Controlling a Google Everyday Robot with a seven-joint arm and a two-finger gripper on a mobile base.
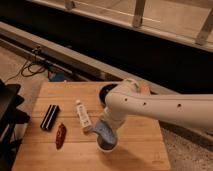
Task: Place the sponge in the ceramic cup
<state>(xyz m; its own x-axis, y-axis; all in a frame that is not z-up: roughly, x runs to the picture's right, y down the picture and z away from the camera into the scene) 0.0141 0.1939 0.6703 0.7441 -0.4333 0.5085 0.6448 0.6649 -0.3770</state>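
Observation:
The blue-grey sponge (104, 131) hangs tilted at the end of my white arm, its lower end just inside the rim of the ceramic cup (107, 145). The small white cup stands near the front middle of the wooden table (140, 145). My gripper (109, 126) sits directly above the cup, shut on the sponge and mostly hidden by the wrist. Part of the cup's opening is covered by the sponge.
A dark bowl (106, 92) stands behind the arm at the table's back. A white tube (82, 115) lies left of the cup, with a reddish-brown oblong (60, 135) and a black box (49, 117) further left. A dark chair (7, 115) stands at the left edge.

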